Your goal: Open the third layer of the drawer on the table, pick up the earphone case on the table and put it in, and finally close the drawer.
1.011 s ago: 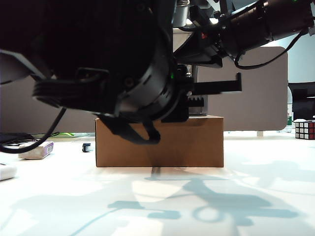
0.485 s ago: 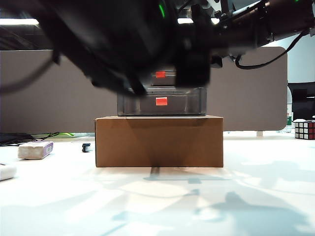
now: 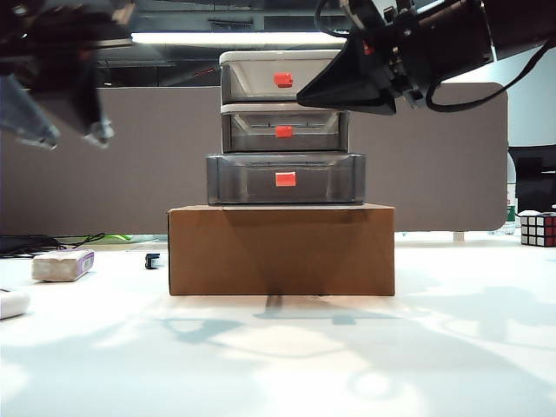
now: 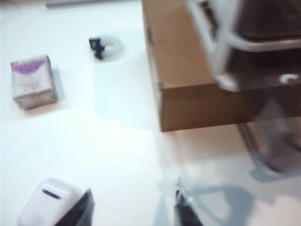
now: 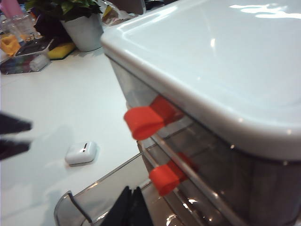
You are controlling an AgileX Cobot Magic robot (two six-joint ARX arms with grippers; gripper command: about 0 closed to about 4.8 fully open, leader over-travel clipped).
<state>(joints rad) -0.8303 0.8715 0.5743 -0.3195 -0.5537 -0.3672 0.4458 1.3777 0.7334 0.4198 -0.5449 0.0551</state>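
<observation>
White counter | lowest smoky drawer pulled out | left fingers spread: centre well right of glossy white earphone case | right fingers pressed together.

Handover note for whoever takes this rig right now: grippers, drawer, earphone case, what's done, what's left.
Left gripper: open, empty, over the table near the earphone case.
Right gripper: shut, empty, high beside the drawer.
Third layer: pulled out.
Earphone case: on the table, left of the cardboard box.
Done: third layer opened.
Left: pick up the case, put it in, close the drawer.
</observation>
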